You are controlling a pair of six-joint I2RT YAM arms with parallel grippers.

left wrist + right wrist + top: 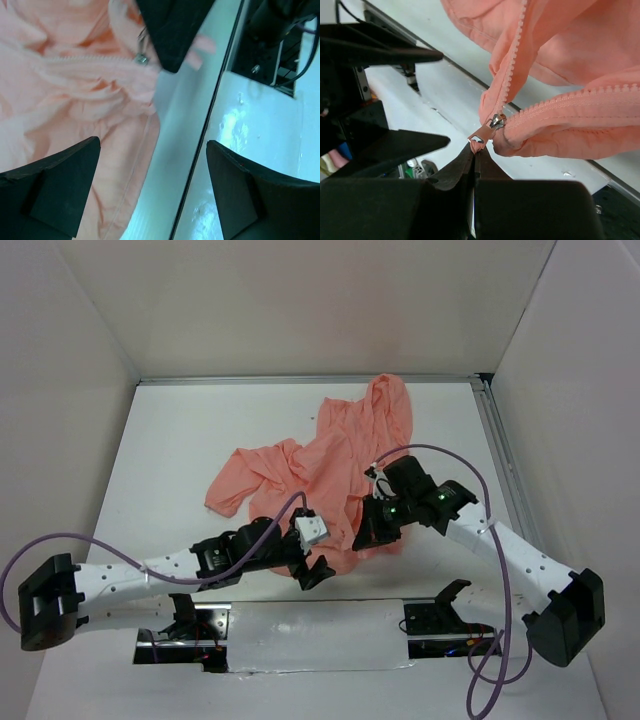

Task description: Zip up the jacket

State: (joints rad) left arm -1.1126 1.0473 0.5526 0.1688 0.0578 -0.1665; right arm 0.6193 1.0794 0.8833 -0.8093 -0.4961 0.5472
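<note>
The right gripper [476,150] has its two fingers pressed together, clamped on the small metal pull tab [481,135] of the jacket's zipper. The tab hangs from the zipper slider [496,121], which sits just above the fingertips at the point where the two rows of pink teeth [512,70] meet. One row runs up and away from the slider, the other runs off to the right along a folded edge of fabric. The cloth around the slider is lifted a little off the white table [450,95].

The left gripper [152,145] has its fingers spread wide apart and holds nothing. Its left finger [60,185] hovers over pink fabric, and its right finger [250,190] is over bare table. The jacket's edge runs between them. In this view the slider shows just ahead, beside the dark tip of the other gripper.

From above, the two grippers sit close together at the near edge of the jacket [320,455], the left one at its lower hem and the right one just beyond, over the cloth. The jacket lies crumpled in the middle of the table, spreading away from the grippers toward the far side, with one part reaching up to the back edge and another bunched to the left
</note>
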